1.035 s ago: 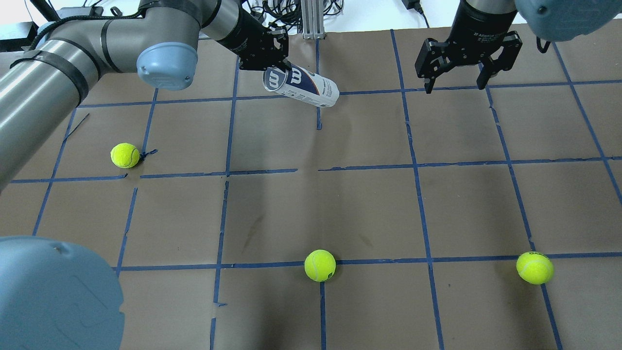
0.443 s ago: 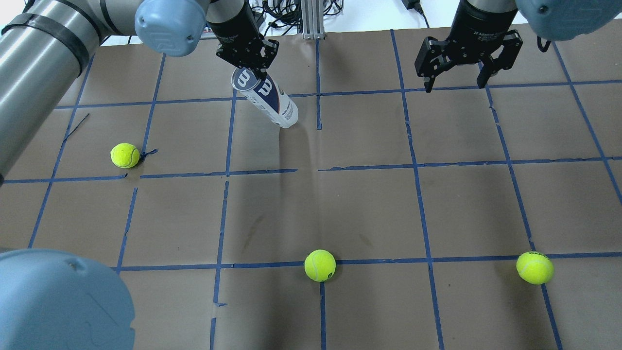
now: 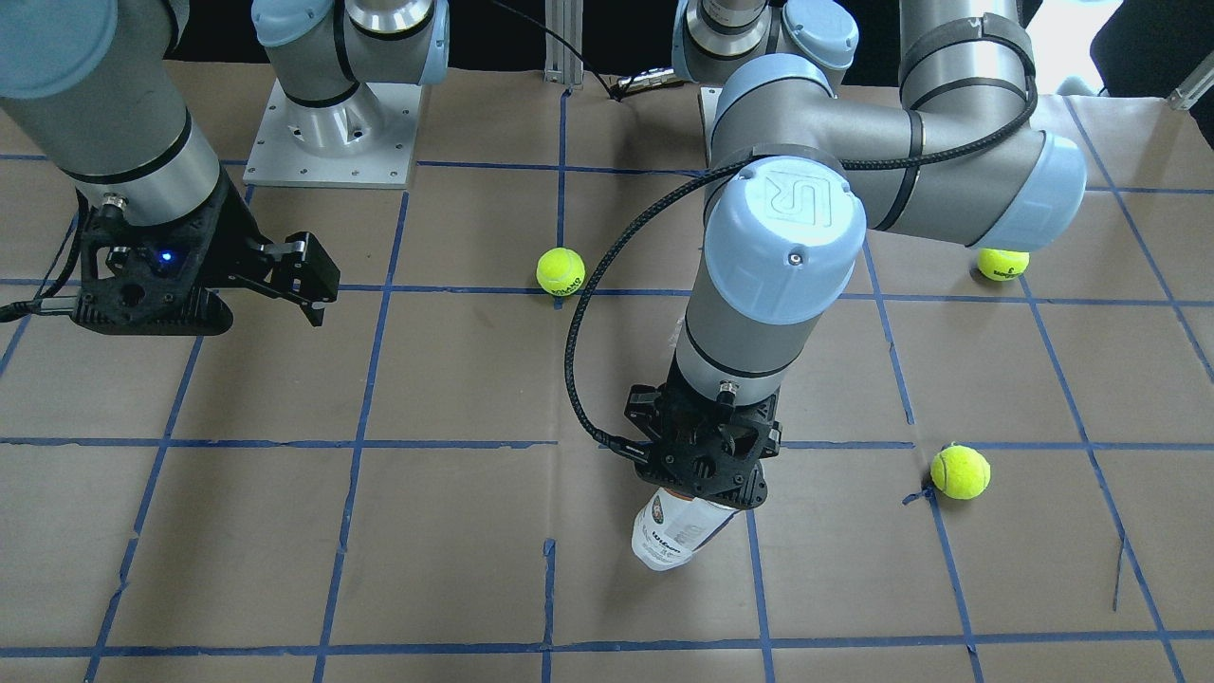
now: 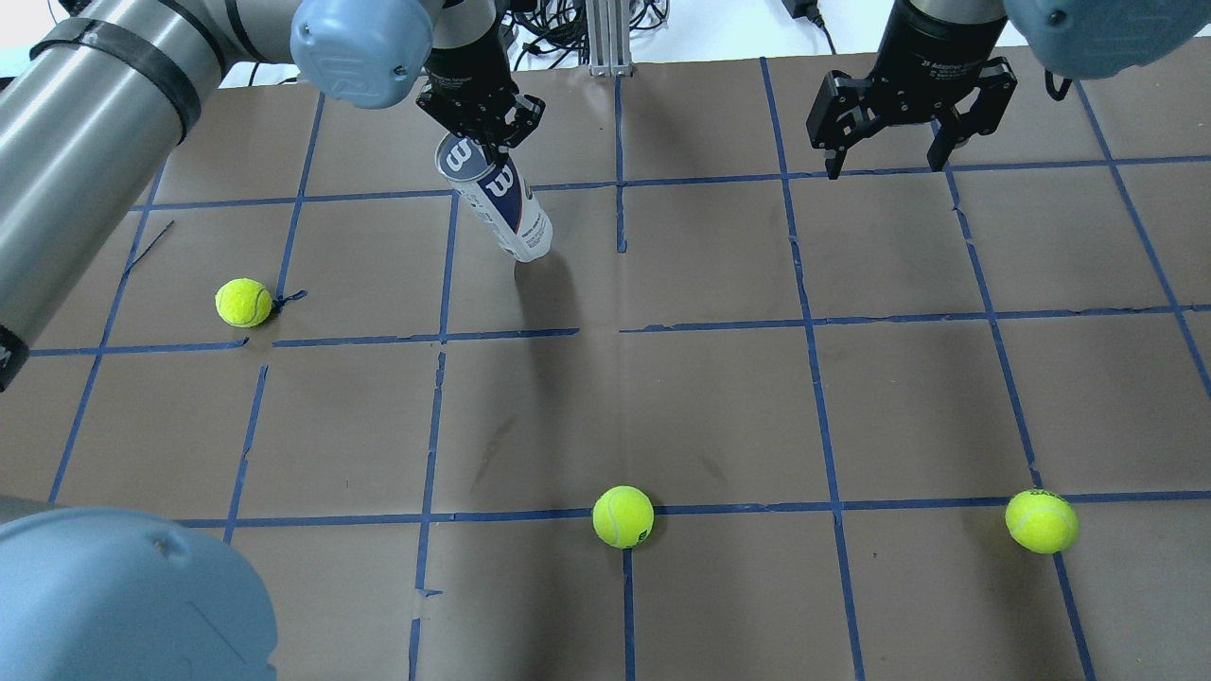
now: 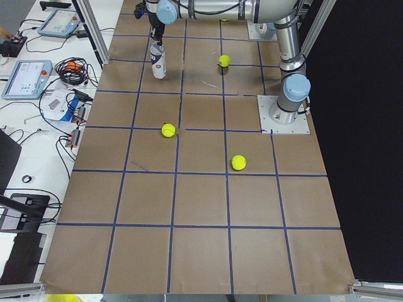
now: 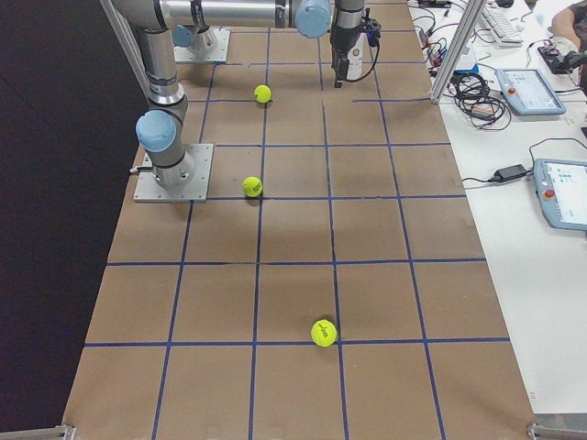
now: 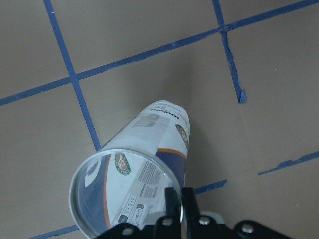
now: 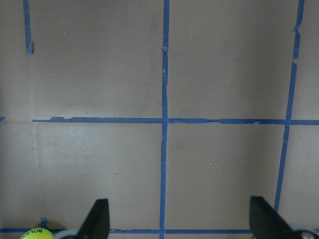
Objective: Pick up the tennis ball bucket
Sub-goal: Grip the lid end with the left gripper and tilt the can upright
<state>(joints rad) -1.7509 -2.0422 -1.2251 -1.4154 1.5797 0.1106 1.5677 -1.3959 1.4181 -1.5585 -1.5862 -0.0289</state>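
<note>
Since the earlier overhead frames the left gripper (image 4: 484, 142) has swung toward the robot's left, and the tennis ball bucket (image 4: 497, 197) it carries has turned with it; the right gripper (image 4: 887, 168) and the three balls have stayed where they were. The left gripper's fingers are closed tight on the bucket's upper rim, pinching the clear wall at one side of the mouth, as the left wrist view shows. The bucket hangs below that grip in the far left part of the table (image 4: 719, 397), its mouth up and its lower end toward the table, just left of a short piece of the blue tape grid (image 4: 809, 322). A shadow starts right at its lower end, but whether that end touches the brown paper or hangs just clear of it cannot be told. The label shows a white "W" on navy. The right gripper hovers over the far right squares with its fingers spread wide and nothing between them. The left-hand ball (image 4: 243, 302) lies well apart from the bucket, beside a tape line; the middle ball (image 4: 623, 516) and the right-hand ball (image 4: 1041, 520) sit on the near tape line
</note>
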